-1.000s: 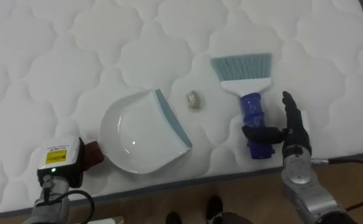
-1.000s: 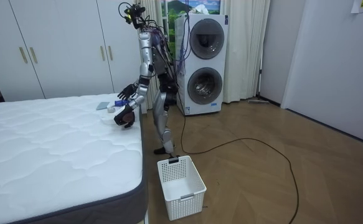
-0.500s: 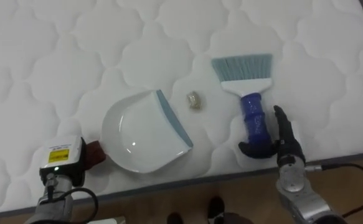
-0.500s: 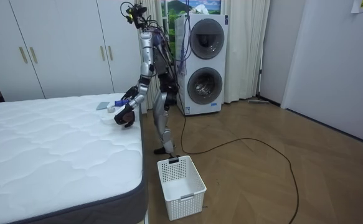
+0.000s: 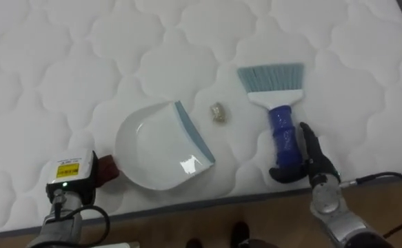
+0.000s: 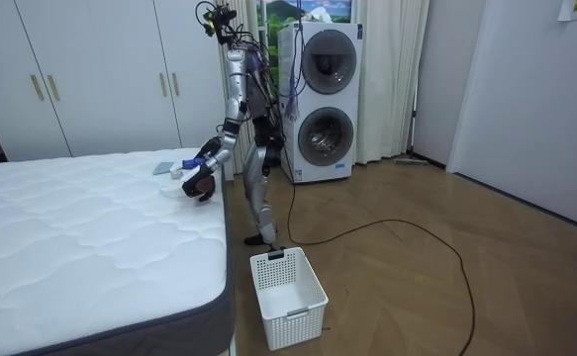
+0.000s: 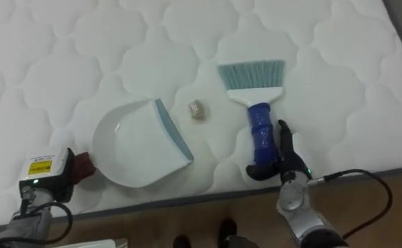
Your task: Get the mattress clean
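Note:
A white dustpan (image 5: 156, 148) with a pale blue lip lies on the quilted white mattress (image 5: 63, 62) near its front edge. A small crumpled scrap (image 5: 218, 112) sits just right of the lip. Further right lies a brush (image 5: 282, 131) with a blue handle and pale blue bristles that point away from me. My right hand (image 5: 312, 163) rests against the handle's near end, with straight fingers along its right side and the thumb across below it. My left hand (image 5: 70, 177) is at the dustpan's dark handle (image 5: 107, 167), its fingers hidden beneath the wrist.
I stand at the bed's (image 6: 90, 227) far side edge, bent slightly over it. A white laundry basket (image 6: 288, 295) stands on the wooden floor by the bed's corner. Stacked washing machines (image 6: 324, 99) and white wardrobes (image 6: 90, 69) line the wall behind.
My right hand has moved left and nearer, from beside the brush handle to against its near end. The dustpan, scrap and left hand stay put.

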Motion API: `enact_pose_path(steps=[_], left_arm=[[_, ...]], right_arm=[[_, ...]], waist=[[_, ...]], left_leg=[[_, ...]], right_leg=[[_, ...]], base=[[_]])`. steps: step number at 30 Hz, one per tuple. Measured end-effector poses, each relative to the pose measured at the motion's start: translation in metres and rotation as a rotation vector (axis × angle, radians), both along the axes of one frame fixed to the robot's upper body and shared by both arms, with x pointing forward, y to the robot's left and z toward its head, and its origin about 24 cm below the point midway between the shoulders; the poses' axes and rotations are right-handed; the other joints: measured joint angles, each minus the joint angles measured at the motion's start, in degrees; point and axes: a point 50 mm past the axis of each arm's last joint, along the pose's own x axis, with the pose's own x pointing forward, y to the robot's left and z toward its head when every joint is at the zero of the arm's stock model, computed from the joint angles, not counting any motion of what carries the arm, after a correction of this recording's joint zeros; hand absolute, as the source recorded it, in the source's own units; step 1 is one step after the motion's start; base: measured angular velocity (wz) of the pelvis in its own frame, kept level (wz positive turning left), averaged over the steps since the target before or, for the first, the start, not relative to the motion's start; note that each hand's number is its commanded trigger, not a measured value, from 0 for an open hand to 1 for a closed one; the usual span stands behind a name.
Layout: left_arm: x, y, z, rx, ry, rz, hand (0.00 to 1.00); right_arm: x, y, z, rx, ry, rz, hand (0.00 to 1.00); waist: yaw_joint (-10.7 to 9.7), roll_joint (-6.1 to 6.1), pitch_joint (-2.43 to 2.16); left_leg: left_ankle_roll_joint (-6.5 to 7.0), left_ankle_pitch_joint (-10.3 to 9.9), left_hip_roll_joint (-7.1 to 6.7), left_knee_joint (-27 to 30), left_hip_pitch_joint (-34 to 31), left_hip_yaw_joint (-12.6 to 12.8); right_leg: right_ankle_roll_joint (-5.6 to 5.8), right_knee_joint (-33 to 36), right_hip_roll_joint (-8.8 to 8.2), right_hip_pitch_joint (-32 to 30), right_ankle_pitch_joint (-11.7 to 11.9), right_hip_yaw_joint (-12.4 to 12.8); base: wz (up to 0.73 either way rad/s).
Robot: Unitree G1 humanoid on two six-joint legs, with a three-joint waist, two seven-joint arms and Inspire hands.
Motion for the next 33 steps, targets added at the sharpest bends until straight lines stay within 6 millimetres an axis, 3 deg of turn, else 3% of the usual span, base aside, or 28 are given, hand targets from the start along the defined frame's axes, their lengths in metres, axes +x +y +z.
enact_pose_path(steps=[1,2,13,22,33], left_arm=[[0.0,0.0,0.0,-0.001,0.004,0.0,1.0],[0.0,0.0,0.0,-0.001,0.006,0.0,1.0],[-0.001,-0.001,-0.001,0.019,0.019,-0.013,1.0],[0.003,-0.002,0.001,0.025,0.011,-0.019,1.0],[0.004,-0.003,0.001,0.022,0.018,-0.02,1.0]], right_arm=[[-0.001,-0.001,-0.001,-0.024,0.008,0.013,0.99],[-0.001,-0.001,-0.001,-0.038,0.011,0.019,1.0],[0.002,-0.027,0.004,-0.179,0.047,-0.058,1.0],[-0.014,-0.035,-0.009,-0.148,0.14,-0.112,1.0],[-0.017,-0.036,-0.011,-0.136,0.151,-0.123,1.0]], waist=[[-0.1,0.0,0.0],[-0.1,0.0,-0.01],[-0.1,-0.09,-0.04],[-0.1,-0.11,-0.02],[-0.1,-0.1,-0.01]], left_leg=[[0.0,0.0,0.0,0.0,0.0,0.0],[0.0,0.0,0.0,0.0,0.0,0.0],[-0.11,0.1,-0.01,-0.7,1.1,-0.4],[-0.13,0.1,-0.01,-0.4,0.5,-0.6],[-0.12,0.2,-0.01,-0.4,0.5,-0.7]], right_leg=[[0.0,0.0,0.0,0.0,0.0,0.0],[0.0,0.0,0.0,0.0,0.0,0.0],[0.01,-0.1,0.1,0.9,0.0,-0.2],[0.01,-0.1,0.03,0.7,0.0,-0.2],[0.03,0.0,-0.02,0.7,0.0,-0.3]], base=[[0.0],[0.0],[0.01],[0.01],[0.0]])
